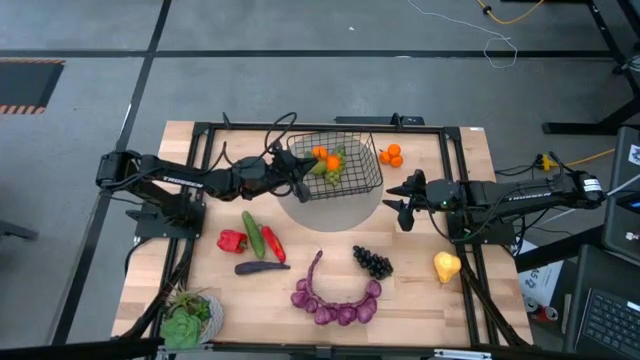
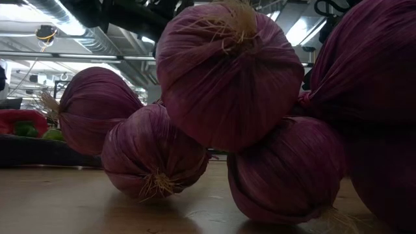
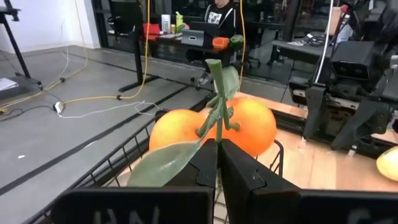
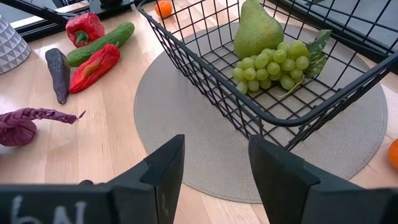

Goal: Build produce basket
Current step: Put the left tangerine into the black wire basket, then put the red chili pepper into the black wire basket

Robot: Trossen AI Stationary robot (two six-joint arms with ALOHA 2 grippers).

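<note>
The black wire basket (image 1: 345,172) stands on a round grey mat (image 1: 335,212), with a green pear (image 4: 257,31) and green grapes (image 4: 273,67) lying in it. My left gripper (image 1: 303,186) reaches in from the table's left and is shut on a pair of oranges (image 3: 214,127) with a green stem and leaves, held over the basket's left part (image 1: 326,158). My right gripper (image 4: 214,165) waits at the basket's right (image 1: 403,205), open, with nothing between its fingers. My left gripper pinches the green stem and leaf base (image 3: 216,138) of the orange pair between its two shut fingers (image 3: 239,168). The fingers come in level from the table's left. The two oranges sit just beyond the fingertips, above the basket's wire rim (image 3: 134,146). Whether they touch the basket I cannot tell.
A cluster of three oranges lies right of the basket. On the near half of the table lie red peppers (image 1: 232,240), a cucumber (image 1: 253,234), an aubergine (image 1: 260,267), a purple string (image 1: 335,300), dark grapes (image 1: 372,262) and a yellow pear (image 1: 446,266). Lettuce (image 1: 185,322) is at the near left.
</note>
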